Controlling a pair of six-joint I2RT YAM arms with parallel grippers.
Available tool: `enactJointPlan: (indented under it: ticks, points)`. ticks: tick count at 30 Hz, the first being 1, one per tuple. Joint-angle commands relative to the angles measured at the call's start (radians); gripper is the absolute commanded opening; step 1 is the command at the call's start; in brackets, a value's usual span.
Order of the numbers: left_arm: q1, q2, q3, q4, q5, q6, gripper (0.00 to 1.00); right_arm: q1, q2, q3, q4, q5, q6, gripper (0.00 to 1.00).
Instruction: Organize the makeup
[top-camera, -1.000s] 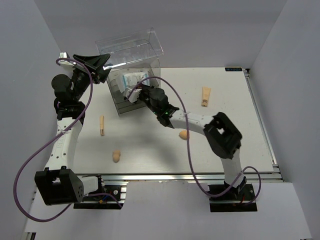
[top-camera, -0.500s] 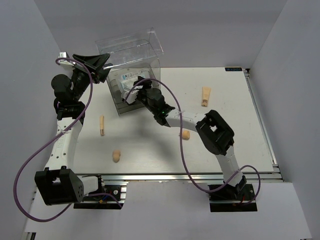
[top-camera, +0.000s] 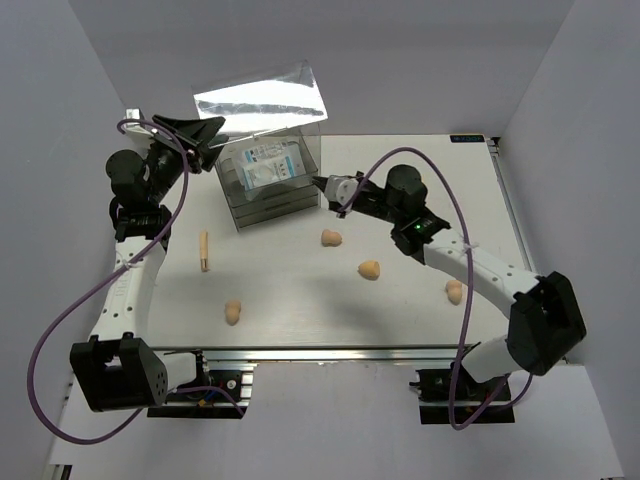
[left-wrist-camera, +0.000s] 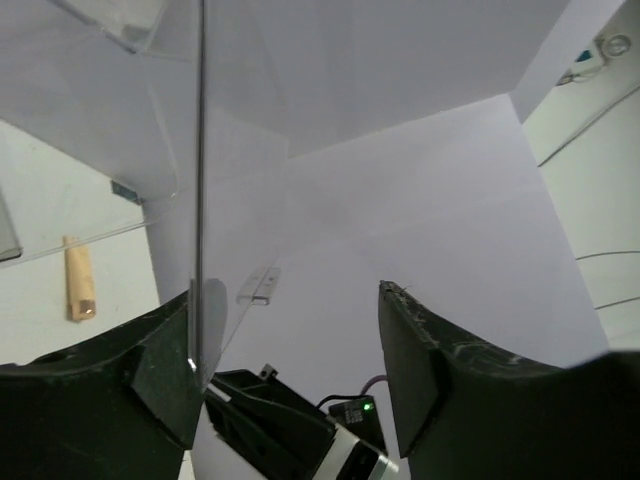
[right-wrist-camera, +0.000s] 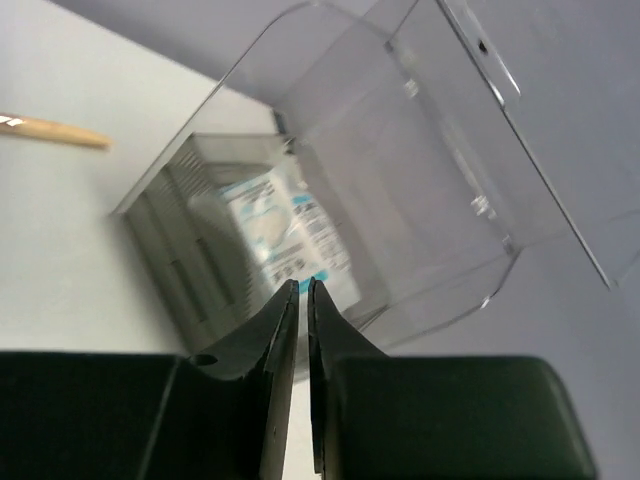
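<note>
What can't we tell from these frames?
- Packets in the clear box: count unclear; overlapping in top view, blurred in right wrist view.
- Box drawers: contents hidden below the packets, both views.
- Left gripper: touching the lid or not, unclear; transparent edge, left wrist view.

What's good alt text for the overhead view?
A clear drawer box holds white-and-blue packets; the robot's left fingers are at its raised lid, and the right fingers hover shut beside it. Peach sponges and a tan stick lie on the white table.
</note>
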Motion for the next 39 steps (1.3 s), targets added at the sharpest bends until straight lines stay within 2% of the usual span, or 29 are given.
enactJointPlan:
  ticks: [1, 3, 4, 7, 12, 15, 16, 17, 20, 21, 23, 25, 26, 27, 28, 30, 32, 35, 36, 39]
  points:
    - [0.0, -0.062, -0.011, -0.12, 0.028, 0.098, 0.7, -0.059, -0.074, -0.06, -0.13, -0.193, 0.131, 0.14]
    - [0.0, -0.089, -0.028, -0.207, 0.022, 0.185, 0.68, -0.066, -0.14, -0.143, -0.149, -0.181, 0.108, 0.15]
    - [0.0, -0.121, -0.049, -0.302, 0.013, 0.245, 0.69, -0.071, -0.159, -0.169, -0.149, -0.167, 0.104, 0.16]
    - [0.0, -0.192, -0.101, -0.419, -0.022, 0.296, 0.74, -0.086, -0.215, -0.232, -0.175, -0.156, 0.123, 0.18]
    - [0.0, -0.274, -0.244, -0.517, -0.067, 0.294, 0.82, -0.097, -0.248, -0.26, -0.19, -0.13, 0.16, 0.18]
    - [-0.002, -0.291, -0.235, -0.687, -0.102, 0.343, 0.88, -0.095, -0.245, -0.264, -0.197, -0.121, 0.17, 0.19]
    - [-0.002, -0.286, -0.221, -0.82, -0.12, 0.389, 0.9, -0.095, -0.245, -0.266, -0.2, -0.118, 0.17, 0.19]
    - [-0.002, -0.277, -0.2, -0.879, -0.137, 0.409, 0.92, -0.095, -0.243, -0.267, -0.2, -0.118, 0.171, 0.2]
    - [-0.003, -0.29, -0.213, -0.953, -0.163, 0.429, 0.9, -0.095, -0.24, -0.275, -0.204, -0.104, 0.183, 0.2]
    - [-0.008, -0.298, -0.254, -0.899, -0.162, 0.414, 0.72, -0.097, -0.239, -0.275, -0.204, -0.096, 0.194, 0.2]
    - [-0.034, -0.301, -0.301, -0.822, -0.179, 0.365, 0.44, -0.106, -0.231, -0.264, -0.212, -0.073, 0.229, 0.2]
    - [-0.138, -0.266, -0.363, -0.701, -0.272, 0.331, 0.28, -0.118, -0.222, -0.249, -0.227, -0.073, 0.309, 0.2]
    - [-0.185, -0.246, -0.385, -0.639, -0.307, 0.319, 0.28, -0.126, -0.216, -0.232, -0.245, -0.076, 0.335, 0.2]
    - [-0.289, -0.211, -0.44, -0.472, -0.349, 0.307, 0.3, -0.138, -0.214, -0.226, -0.253, -0.079, 0.378, 0.2]
    - [-0.336, -0.188, -0.466, -0.391, -0.433, 0.27, 0.41, -0.143, -0.219, -0.221, -0.264, -0.088, 0.39, 0.2]
    - [-0.428, -0.134, -0.515, -0.136, -0.488, 0.238, 0.54, -0.148, -0.231, -0.229, -0.278, -0.09, 0.403, 0.22]
    - [-0.459, -0.039, -0.531, -0.052, -0.569, 0.218, 0.66, -0.154, -0.255, -0.249, -0.282, -0.084, 0.407, 0.23]
    - [-0.486, 0.074, -0.569, 0.175, -0.709, 0.192, 0.71, -0.163, -0.286, -0.27, -0.292, -0.068, 0.41, 0.24]
    - [-0.496, 0.102, -0.58, 0.305, -0.748, 0.181, 0.71, -0.168, -0.295, -0.281, -0.296, -0.065, 0.412, 0.24]
    - [-0.502, 0.215, -0.585, 0.457, -0.892, 0.138, 0.74, -0.181, -0.318, -0.298, -0.302, -0.056, 0.421, 0.25]
